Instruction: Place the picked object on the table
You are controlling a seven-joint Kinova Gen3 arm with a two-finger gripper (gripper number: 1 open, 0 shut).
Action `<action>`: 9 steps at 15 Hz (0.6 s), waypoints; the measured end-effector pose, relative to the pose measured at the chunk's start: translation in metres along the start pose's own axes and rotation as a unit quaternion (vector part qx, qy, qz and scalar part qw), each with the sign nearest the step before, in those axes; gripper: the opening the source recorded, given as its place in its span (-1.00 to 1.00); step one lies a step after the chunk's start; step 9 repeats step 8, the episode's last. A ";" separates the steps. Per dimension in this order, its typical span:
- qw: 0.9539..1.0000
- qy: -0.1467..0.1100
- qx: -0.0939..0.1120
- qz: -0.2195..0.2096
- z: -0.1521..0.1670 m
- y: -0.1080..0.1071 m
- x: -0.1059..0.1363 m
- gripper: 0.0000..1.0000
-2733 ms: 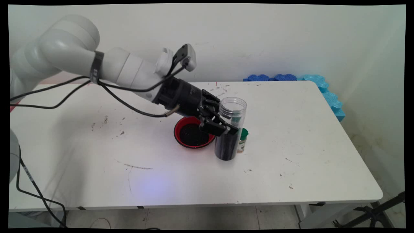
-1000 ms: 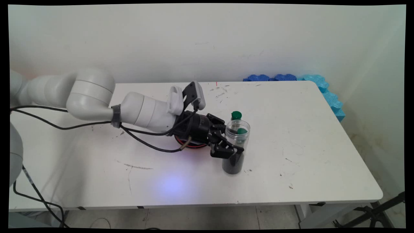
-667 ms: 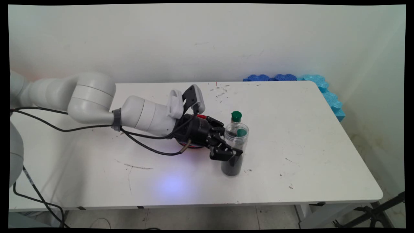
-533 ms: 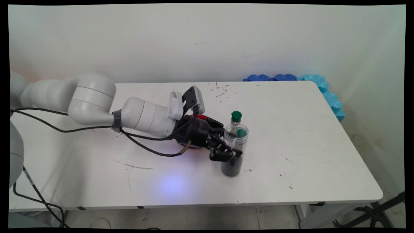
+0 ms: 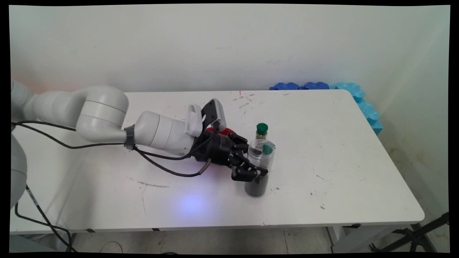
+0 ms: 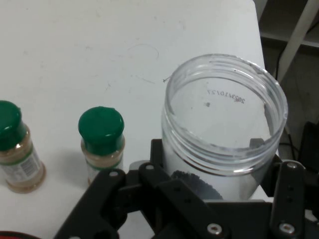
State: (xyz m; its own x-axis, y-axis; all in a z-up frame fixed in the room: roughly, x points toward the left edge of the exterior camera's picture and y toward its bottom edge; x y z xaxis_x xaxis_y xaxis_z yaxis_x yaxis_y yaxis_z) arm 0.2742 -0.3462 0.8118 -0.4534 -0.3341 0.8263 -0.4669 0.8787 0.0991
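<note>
Jar (image 5: 259,168) of dark grains stands on the table (image 5: 340,172), gripper (image 5: 251,175) clamped round its middle so it stays upright. Two green-capped bottles (image 6: 101,144) seem just behind.

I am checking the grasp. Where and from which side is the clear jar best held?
Probably around the smooth round wall of the jar, below the threaded rim, coming level from the arm's side: it stands upright with an open top. The gripper clasps it there.
</note>
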 end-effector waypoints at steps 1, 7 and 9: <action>1.000 0.000 0.000 0.001 0.000 0.000 -0.001 -1.00; 1.000 0.001 0.001 0.004 0.000 -0.001 -0.004 1.00; 1.000 0.001 0.001 0.004 0.000 -0.001 -0.005 1.00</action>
